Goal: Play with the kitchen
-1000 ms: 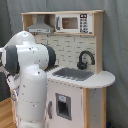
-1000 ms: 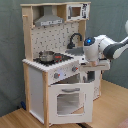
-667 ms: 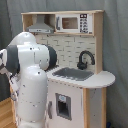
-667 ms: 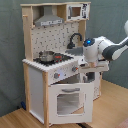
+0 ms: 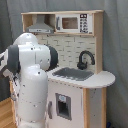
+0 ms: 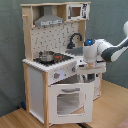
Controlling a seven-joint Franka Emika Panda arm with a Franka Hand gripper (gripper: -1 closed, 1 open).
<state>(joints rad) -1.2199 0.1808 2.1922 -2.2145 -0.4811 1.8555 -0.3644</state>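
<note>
The kitchen (image 6: 37, 85) is a tall white and light-wood toy unit. In the second exterior view I see its grey hood (image 6: 49, 20), microwave (image 6: 75, 11), black faucet (image 6: 75, 39), a small pot (image 6: 47, 56) on the hob, and knobs (image 6: 60, 75). The windowed oven door (image 6: 70, 100) stands swung out from the front. My gripper (image 6: 89, 75) hangs at counter height by the right corner, just above the door's top edge. In the first exterior view my white arm (image 5: 30, 75) hides the kitchen's left half; the sink (image 5: 75, 74), faucet (image 5: 85, 59) and microwave (image 5: 70, 22) show.
A dark curtain (image 6: 110, 20) hangs behind the kitchen. The unit stands on a wooden floor (image 6: 112, 107). In the first exterior view a small windowed lower door (image 5: 63, 106) sits under the sink.
My arm has shifted only slightly near the counter's corner. The oven door stands swung out as before.
</note>
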